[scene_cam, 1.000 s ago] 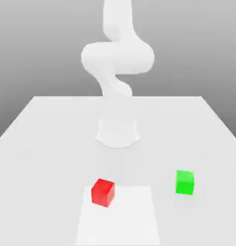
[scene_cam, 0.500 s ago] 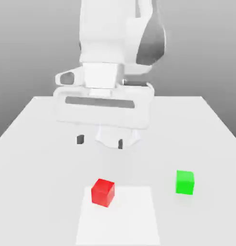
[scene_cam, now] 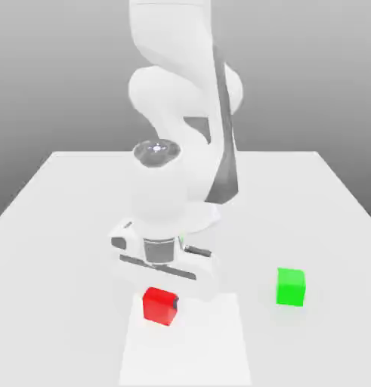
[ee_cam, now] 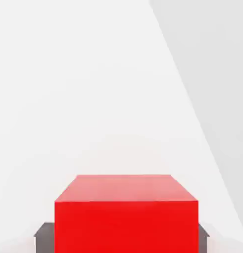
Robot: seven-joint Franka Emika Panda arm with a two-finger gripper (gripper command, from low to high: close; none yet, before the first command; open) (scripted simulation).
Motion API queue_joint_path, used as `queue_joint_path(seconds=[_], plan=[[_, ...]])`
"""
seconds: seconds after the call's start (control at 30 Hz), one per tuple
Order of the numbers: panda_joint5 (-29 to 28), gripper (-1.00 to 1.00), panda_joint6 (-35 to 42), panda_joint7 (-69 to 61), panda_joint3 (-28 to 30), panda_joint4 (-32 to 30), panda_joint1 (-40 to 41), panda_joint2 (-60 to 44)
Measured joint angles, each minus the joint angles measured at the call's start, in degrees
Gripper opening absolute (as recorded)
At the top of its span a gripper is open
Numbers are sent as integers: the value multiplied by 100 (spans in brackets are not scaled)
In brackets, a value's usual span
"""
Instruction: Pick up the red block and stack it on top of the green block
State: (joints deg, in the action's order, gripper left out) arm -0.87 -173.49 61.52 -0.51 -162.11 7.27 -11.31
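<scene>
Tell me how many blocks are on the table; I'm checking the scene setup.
2. The red block sits directly under the gripper; the green block stands apart toward the exterior view's right. The arm could hide others.

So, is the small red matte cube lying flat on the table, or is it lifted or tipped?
Flat on the table: the small red matte cube sits level on the white table, with the gripper around it.

I see bright, even, flat simulator light. The white table [scene_cam: 60, 227] looks near washed out, only faint soft shadows, no glare; renders slightly soft-edged.
</scene>
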Motion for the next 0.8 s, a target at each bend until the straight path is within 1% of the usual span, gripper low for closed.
queue_joint_path(seconds=[0.03,0.1,0.3,0.43,0.7,0.8], plan=[[-9,-100,-74,6,6,12,-2,-87],[1,-100,93,-1,-15,-16,18,107],[94,-100,1094,-68,-68,-181,43,1273],[297,-100,1453,-58,-516,-190,-684,1652],[840,-100,1998,-50,-1743,-155,-2234,2187],[658,-100,1690,128,-1937,-133,-2329,1857]])
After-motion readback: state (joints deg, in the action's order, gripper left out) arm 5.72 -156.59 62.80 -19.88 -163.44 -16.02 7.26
